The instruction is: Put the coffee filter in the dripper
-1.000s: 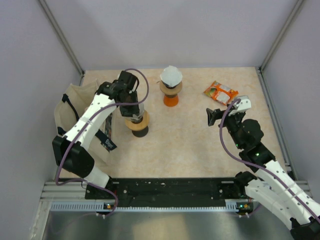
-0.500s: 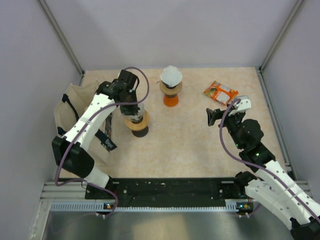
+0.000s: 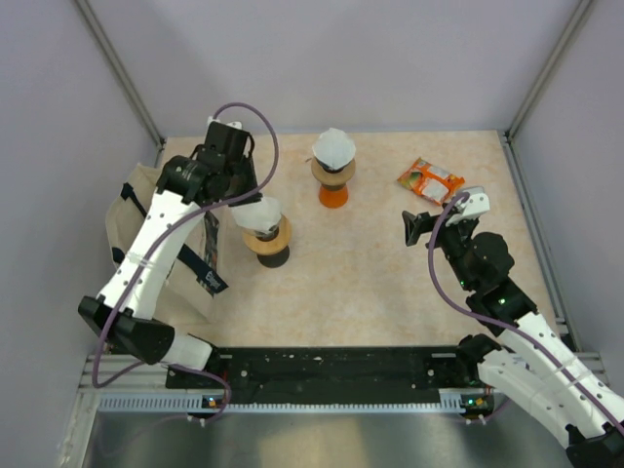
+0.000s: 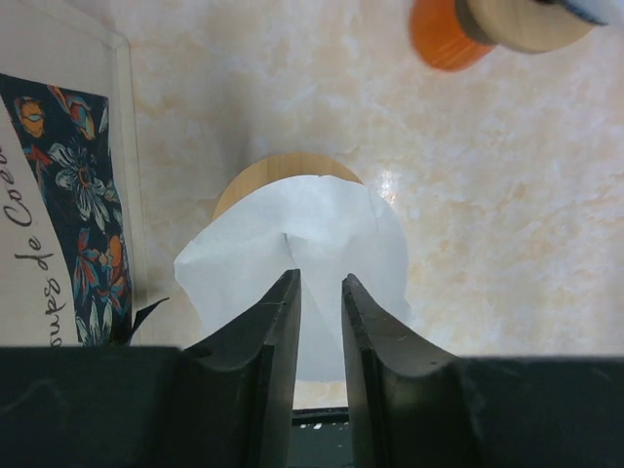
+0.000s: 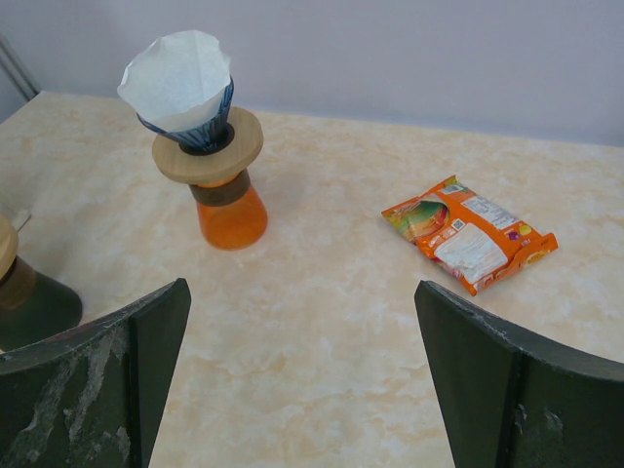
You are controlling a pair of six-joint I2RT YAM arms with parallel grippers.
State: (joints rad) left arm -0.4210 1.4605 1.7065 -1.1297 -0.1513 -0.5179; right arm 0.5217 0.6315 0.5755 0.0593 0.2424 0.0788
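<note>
Below the narrowly set black left fingers (image 4: 283, 327) a thin white paper coffee filter (image 4: 327, 229), creased into a soft cone, sits in a round wooden-collared dripper (image 4: 263, 174) just beyond them, while the right fingers (image 5: 122, 356) are spread wide, with nothing gripped.

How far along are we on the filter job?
Done: the back orange glass dripper already holds a seated filter. In hand: nothing; a white paper filter sits in the near dark dripper with wooden collar. Left: move the left arm away. The right gripper hangs open, idle.
</note>
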